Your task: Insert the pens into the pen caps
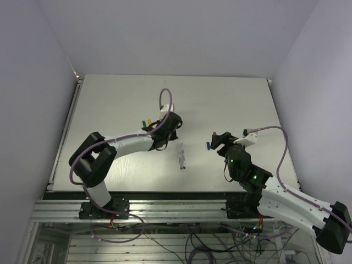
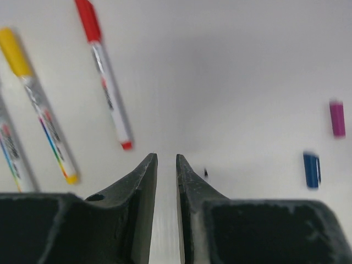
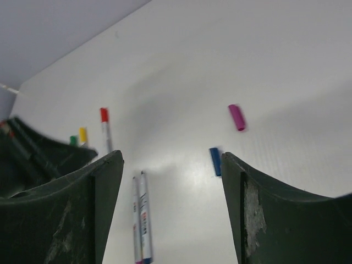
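In the left wrist view a red-capped pen (image 2: 104, 77) and a yellow-capped pen (image 2: 38, 104) lie on the table, with a third pen (image 2: 8, 154) at the left edge. My left gripper (image 2: 166, 158) hovers near them, its jaws a narrow slit apart with nothing between. Two uncapped pens (image 1: 180, 157) lie side by side mid-table and also show in the right wrist view (image 3: 140, 217). A loose blue cap (image 3: 215, 160) and a purple cap (image 3: 237, 117) lie apart. My right gripper (image 3: 171, 159) is wide open and empty, high over the table to the right of the blue cap (image 1: 208, 146).
The white table (image 1: 231, 104) has walls close on three sides. The capped pens lie in a cluster (image 1: 144, 122) left of my left gripper (image 1: 171, 125). The left arm's dark wrist shows at the left of the right wrist view (image 3: 33, 157).
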Controlling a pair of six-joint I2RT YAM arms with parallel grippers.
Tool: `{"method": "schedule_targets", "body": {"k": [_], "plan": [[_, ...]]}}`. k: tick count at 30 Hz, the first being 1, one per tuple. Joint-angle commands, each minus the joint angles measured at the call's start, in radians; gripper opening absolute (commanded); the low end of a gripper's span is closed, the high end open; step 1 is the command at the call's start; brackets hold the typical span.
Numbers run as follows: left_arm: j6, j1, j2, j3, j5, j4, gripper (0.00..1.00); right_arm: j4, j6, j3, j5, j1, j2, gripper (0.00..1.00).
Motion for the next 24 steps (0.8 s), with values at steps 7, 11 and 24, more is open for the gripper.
{"method": "schedule_targets", "body": {"k": [7, 11, 24], "plan": [[0.005, -0.171, -0.097, -0.096, -0.046, -0.081, 0.3, -0.073, 0.011, 0.027, -0.051, -0.201, 0.021, 0.71], [0.0, -0.2, -0.095, -0.093, -0.066, -0.116, 0.31, -0.062, 0.036, 0.004, -0.112, -0.273, 0.035, 0.71], [-0.003, -0.272, -0.01, -0.083, 0.016, -0.102, 0.45, -0.087, 0.042, -0.018, -0.134, -0.283, 0.008, 0.7]]}}
